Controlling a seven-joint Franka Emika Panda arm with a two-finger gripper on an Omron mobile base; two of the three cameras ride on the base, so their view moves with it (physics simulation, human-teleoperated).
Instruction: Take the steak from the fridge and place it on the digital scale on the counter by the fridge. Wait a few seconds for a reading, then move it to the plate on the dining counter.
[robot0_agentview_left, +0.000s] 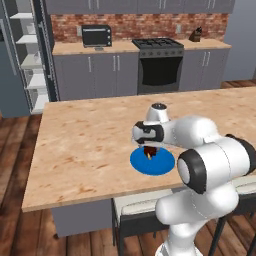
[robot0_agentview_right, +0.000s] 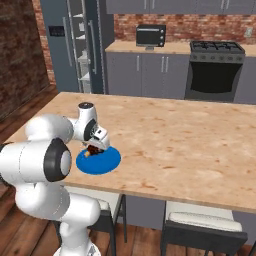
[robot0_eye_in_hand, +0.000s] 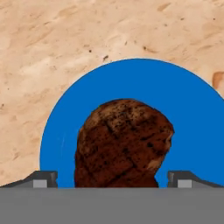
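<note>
Left base view: we list the dining counter (robot0_agentview_left: 90, 145), a broad wood-grain surface, carrying the plate (robot0_agentview_left: 162, 165) near its front edge. Our hand (robot0_agentview_left: 150, 151) hangs low over the plate with the steak (robot0_agentview_left: 150, 152) showing as a small dark piece beneath it. Behind stand the fridge (robot0_agentview_left: 12, 65) with its door open, and the counter (robot0_agentview_left: 75, 47) beside it bearing a black toaster oven (robot0_agentview_left: 96, 35).

Right base view: the same hand (robot0_agentview_right: 93, 148) points down at the plate (robot0_agentview_right: 107, 161); the steak (robot0_agentview_right: 92, 149) sits at the fingers, close above the blue.

Hand view: the steak (robot0_eye_in_hand: 122, 142) lies between the two fingertips (robot0_eye_in_hand: 43, 178), framed by the plate (robot0_eye_in_hand: 188, 113). The tips stand wide, at its flanks; we cannot tell whether they pinch it or have let go. We judge the placing on the plate to be at, or just past, release.
</note>
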